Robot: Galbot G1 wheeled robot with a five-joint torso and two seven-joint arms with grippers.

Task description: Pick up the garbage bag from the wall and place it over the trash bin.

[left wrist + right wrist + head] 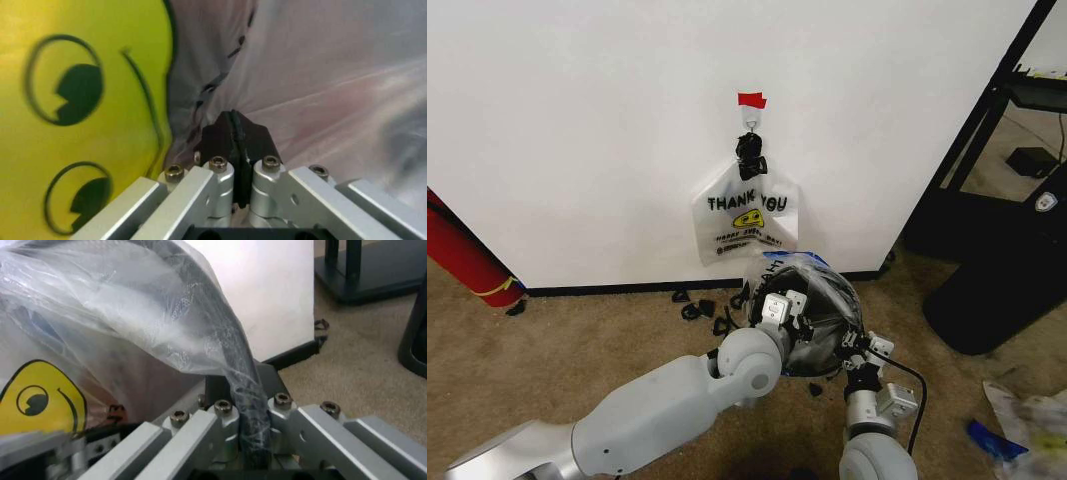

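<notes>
The garbage bag [799, 272], translucent with a blue panel, is draped over the round black trash bin [825, 322] on the carpet in front of the wall [577, 120]. My left gripper [779, 308] is over the middle of the bin's opening. In the left wrist view the left gripper [233, 131] is shut on the bag's film beside the yellow smiley print [80, 125]. My right gripper [859, 350] is at the near right rim. In the right wrist view the right gripper [250, 405] is shut on the garbage bag [133, 315], stretched over the dark rim.
A whitish "THANK YOU" bag [747, 215] hangs from a hook [749, 118] under red tape [751, 100]. A red cylinder [462, 255] leans at the left. Black clips [702, 305] lie by the baseboard. Dark furniture [997, 270] stands at the right, with litter [1027, 420] near it.
</notes>
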